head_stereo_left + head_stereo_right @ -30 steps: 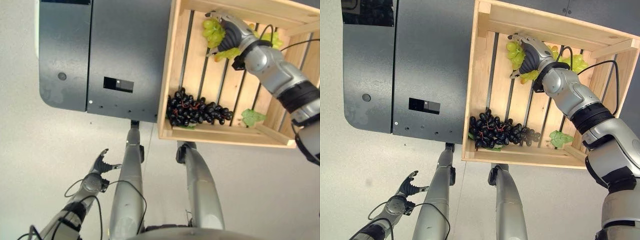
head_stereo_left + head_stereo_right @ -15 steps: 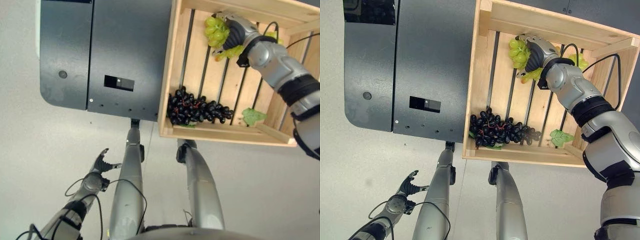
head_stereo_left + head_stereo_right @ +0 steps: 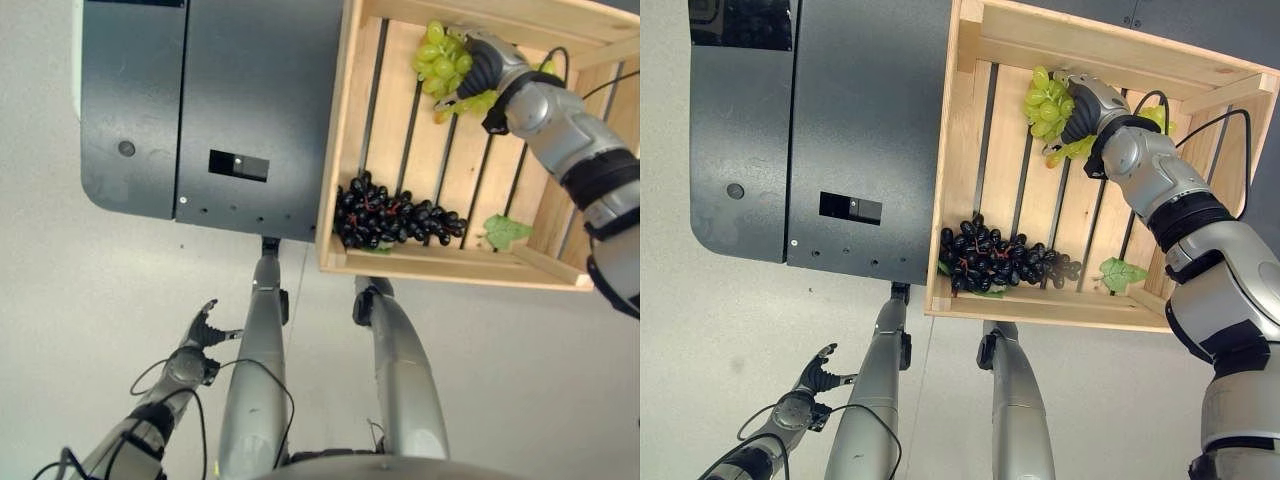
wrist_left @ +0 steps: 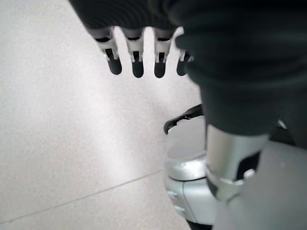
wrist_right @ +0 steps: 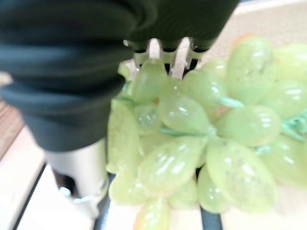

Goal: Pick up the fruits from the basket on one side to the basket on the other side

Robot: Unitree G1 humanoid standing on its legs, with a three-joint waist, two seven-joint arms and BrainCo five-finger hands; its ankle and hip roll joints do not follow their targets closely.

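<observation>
The right robot hand [image 3: 1087, 103] reaches into the far end of a slatted wooden crate [image 3: 958, 190], its fingers spread open at a bunch of green grapes [image 3: 1046, 103]. The right wrist view shows the pale green fruit [image 5: 201, 143] pressed against the palm, with the fingers reaching down behind the bunch. The grapes sit near the crate's far wall, above the slats; whether they still touch the slats cannot be told.

At the near end of the same crate lies a bunch of dark purple grapes [image 3: 395, 218], stretched along the near wall and resting on the slats. A single green leaf [image 3: 505, 232] lies on the slats towards the right near corner, a little apart from the dark bunch. More green fruit [image 3: 1158, 122] shows behind the right forearm.

Beside the crate, on its left, stands a dark grey cabinet [image 3: 200, 110].

The left robot hand [image 3: 203, 327] hangs low over the pale floor [image 4: 57, 143], well apart from the crate, its fingers [image 4: 137, 60] straight and spread, holding nothing
</observation>
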